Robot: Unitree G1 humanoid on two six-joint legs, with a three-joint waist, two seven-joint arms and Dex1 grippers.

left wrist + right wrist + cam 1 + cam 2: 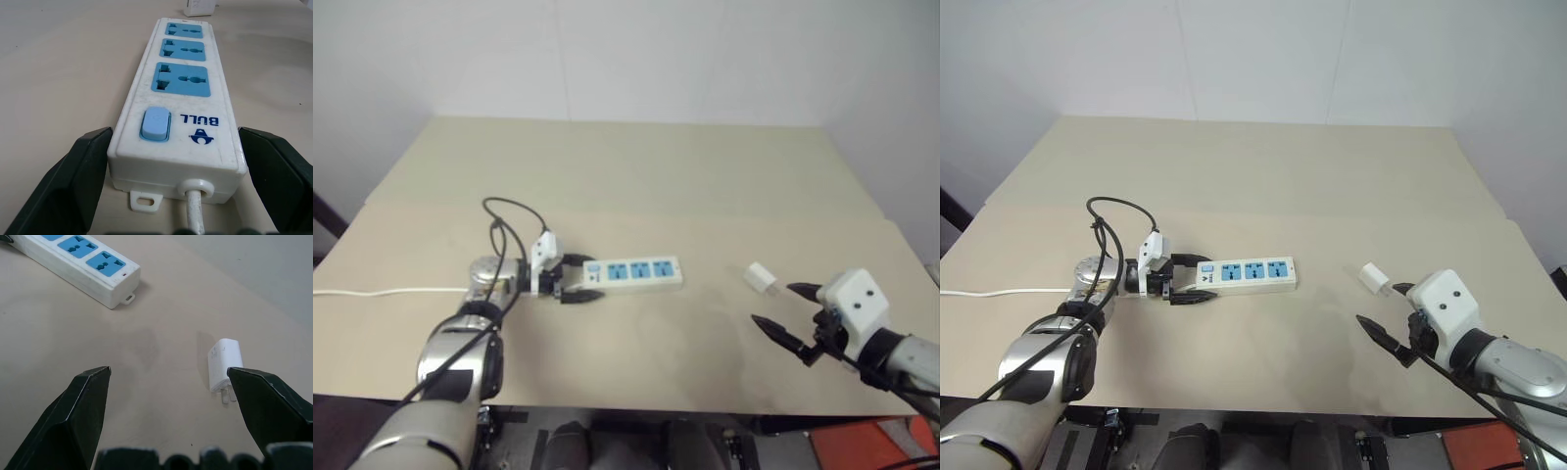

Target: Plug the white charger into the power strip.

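Observation:
The power strip (641,271) lies flat near the middle of the table, a long white bar with three blue socket faces and a blue switch (155,123) at its left end. My left gripper (595,277) is open, and its two black fingers flank that switch end, one on each long side. The white charger (761,278) lies on its side to the right of the strip, prongs (226,395) toward me. My right gripper (773,304) hovers open just in front of the charger, holding nothing; in the right wrist view the charger (222,362) sits beside one fingertip.
The strip's white cord (382,291) runs left across the table to its edge. The beige table (636,176) reaches back to a white wall. Its front edge runs just below both arms.

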